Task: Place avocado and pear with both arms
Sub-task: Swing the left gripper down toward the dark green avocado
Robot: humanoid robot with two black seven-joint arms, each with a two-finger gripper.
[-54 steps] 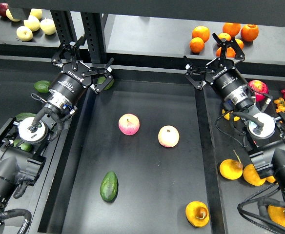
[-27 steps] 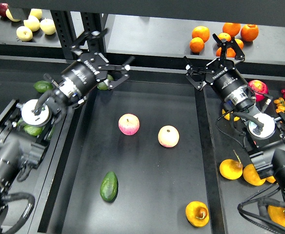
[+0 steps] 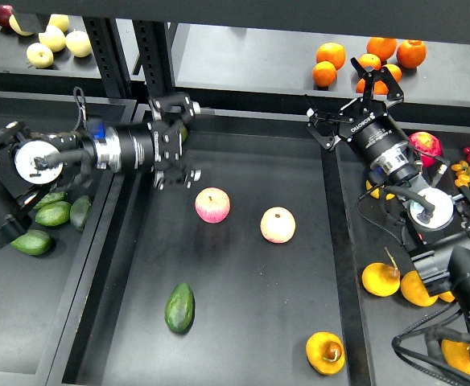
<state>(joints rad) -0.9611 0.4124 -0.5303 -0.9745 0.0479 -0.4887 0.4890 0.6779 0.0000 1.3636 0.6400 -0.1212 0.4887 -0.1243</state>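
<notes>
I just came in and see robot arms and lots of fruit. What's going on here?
A robot with two black arms is working over a dark tray. In it lie an avocado, a pear and two apples. Neither gripper holds anything. The left gripper is open and reaches sideways over the tray's far left corner. The right gripper is open too, up by the oranges.

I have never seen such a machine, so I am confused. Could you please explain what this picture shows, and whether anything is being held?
This is one view from the robot's own head, looking down. Two black arms reach in: the left gripper and right gripper, both with jaws open, holding nothing. In the dark middle tray lie an avocado, a pear and two pink apples. Oranges sit on the shelf behind.
</notes>
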